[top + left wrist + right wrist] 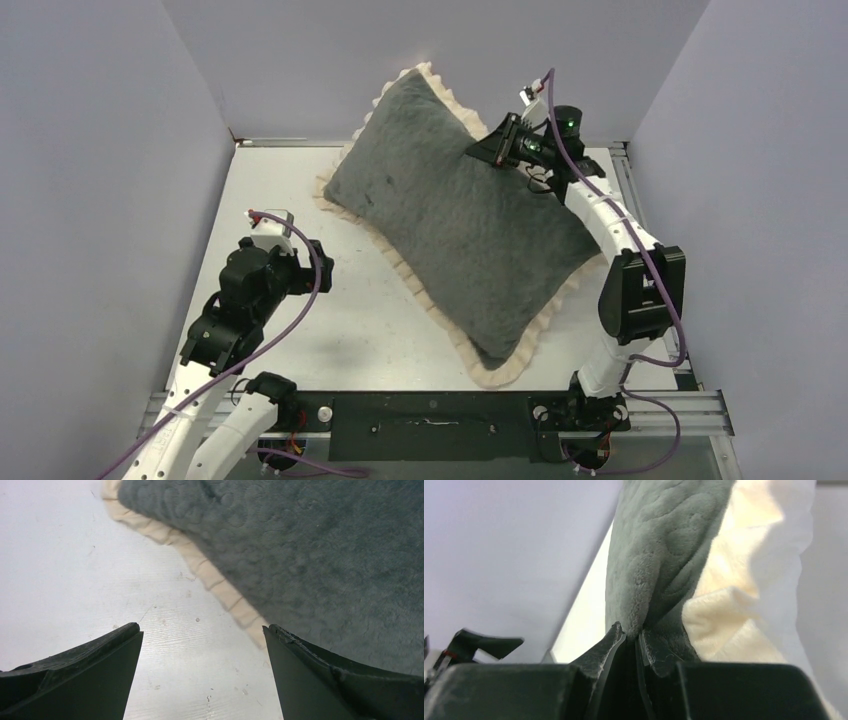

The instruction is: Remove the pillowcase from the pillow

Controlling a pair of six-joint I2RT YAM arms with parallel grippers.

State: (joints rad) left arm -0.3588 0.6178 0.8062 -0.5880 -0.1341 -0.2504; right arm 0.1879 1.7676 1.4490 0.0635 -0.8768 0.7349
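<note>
On the left, the left end effector [202,630] hangs wide apart over bare bench [75,555], beside the cream frill [220,587]. The plump pillowcase [455,230] sprawls diagonally mid-bench. On the right, the right end effector [633,632] pinches its grey plush, raised near the back wall [430,40].

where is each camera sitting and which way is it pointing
top external: fixed above and behind the arm bases, looking down on the table; both arms show, with the pillowcase tilted up at its far end.
left wrist: on the left gripper, looking down across the table at the frilled edge; its open jaws frame the bottom.
right wrist: on the right gripper, looking along the raised grey plush; its jaws are shut on a fold.
shared: top external and right wrist both show that pinch.
</note>
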